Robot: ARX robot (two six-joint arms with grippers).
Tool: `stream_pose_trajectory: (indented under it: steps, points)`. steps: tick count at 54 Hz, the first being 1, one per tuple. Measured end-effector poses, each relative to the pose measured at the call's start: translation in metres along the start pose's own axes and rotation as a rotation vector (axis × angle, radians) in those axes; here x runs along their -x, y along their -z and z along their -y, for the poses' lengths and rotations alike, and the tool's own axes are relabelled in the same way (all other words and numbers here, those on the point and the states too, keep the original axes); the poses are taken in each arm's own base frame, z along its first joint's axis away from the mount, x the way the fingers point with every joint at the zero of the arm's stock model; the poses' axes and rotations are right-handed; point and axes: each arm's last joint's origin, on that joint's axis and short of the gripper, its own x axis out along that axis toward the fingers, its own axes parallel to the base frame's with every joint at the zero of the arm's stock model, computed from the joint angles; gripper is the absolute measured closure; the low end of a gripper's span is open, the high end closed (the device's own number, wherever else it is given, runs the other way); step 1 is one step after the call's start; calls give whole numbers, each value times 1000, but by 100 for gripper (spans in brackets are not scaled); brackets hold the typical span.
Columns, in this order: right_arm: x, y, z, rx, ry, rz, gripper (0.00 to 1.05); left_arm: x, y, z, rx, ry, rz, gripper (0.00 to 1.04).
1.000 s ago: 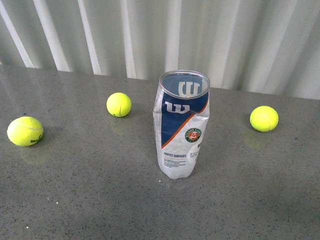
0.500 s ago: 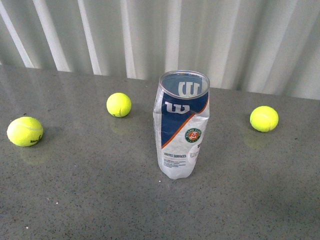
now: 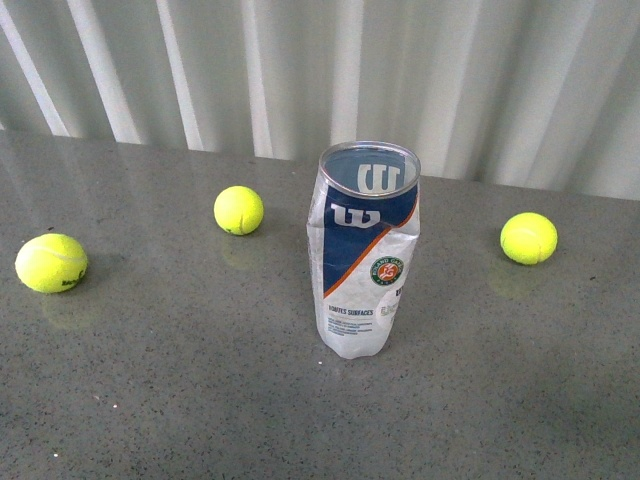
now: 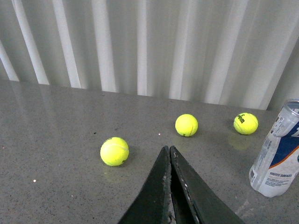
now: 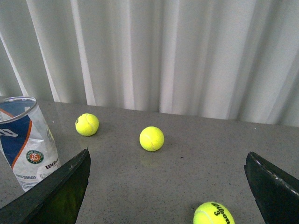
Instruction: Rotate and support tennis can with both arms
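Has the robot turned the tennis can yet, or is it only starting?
Only starting. Nothing looks done: the tennis can stands upright on the table, open end up, untouched. The left claw is shut and the right claw open, both away from it and holding nothing. Reaching in, turning and supporting the can are all left.

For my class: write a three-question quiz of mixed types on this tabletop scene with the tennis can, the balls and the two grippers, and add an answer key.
1. True or false: the tennis can lies on its side.
2. How many tennis balls sit on the table in the front view? A) two B) three C) four
3. Fill in: the left gripper is ___, while the right gripper is ___.

Key
1. False: it stands upright, with its top open.
2. B: the left ball, the middle ball and the right ball.
3. Shut; open. The left fingers meet, the right fingers stand wide apart, and neither holds anything.
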Motion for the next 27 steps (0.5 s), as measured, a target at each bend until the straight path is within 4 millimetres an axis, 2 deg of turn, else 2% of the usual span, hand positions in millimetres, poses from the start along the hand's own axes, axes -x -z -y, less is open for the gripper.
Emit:
stream_pose_trajectory:
  steps: [18, 27]
  points:
    - [0, 0, 0, 0, 0, 0, 7, 0, 0, 0, 0, 0, 0, 6]
    - [0, 0, 0, 0, 0, 0, 7, 0, 0, 0, 0, 0, 0, 7]
